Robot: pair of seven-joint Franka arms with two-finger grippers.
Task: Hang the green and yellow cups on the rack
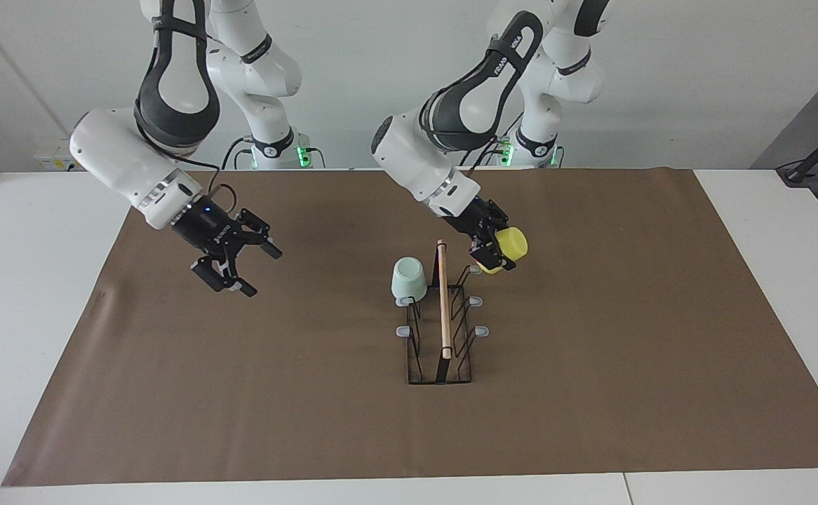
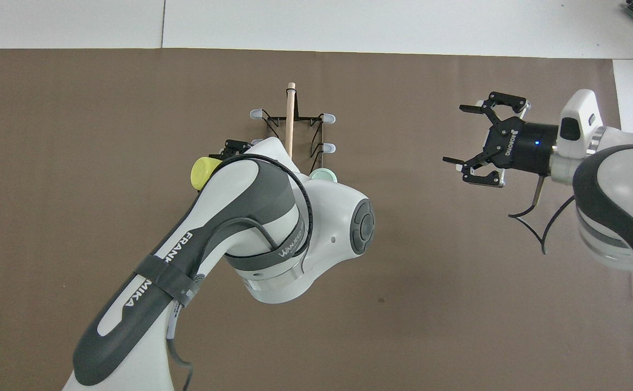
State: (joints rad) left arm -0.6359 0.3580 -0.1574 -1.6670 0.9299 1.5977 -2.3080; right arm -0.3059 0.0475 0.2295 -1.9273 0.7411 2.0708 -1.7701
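Worktop: a white worktop (image 1: 44,315) covered by a large brown paper mat (image 1: 240,393).
Rack: a black wire rack (image 1: 443,319) with a pale wooden rod along its top stands on the mat near the middle of the worktop, its grey-tipped prongs sticking out on both sides.
Green cup: a pale mint green cup (image 1: 408,278) sits upside down on the prong nearest the robots, on the side of the rack toward the right arm's end.
Yellow cup: a bright yellow cup (image 1: 509,246) is held in the air, tipped on its side, beside the rack on the side toward the left arm's end.
Left claw: the left claw (image 1: 491,250) is clamped on the yellow cup, just beside the robots' end of the wooden rod.
Right claw: the right claw (image 1: 244,263) hangs over bare mat, well apart from the rack, toward the right arm's end of the worktop; its fingers are spread wide and hold nothing.
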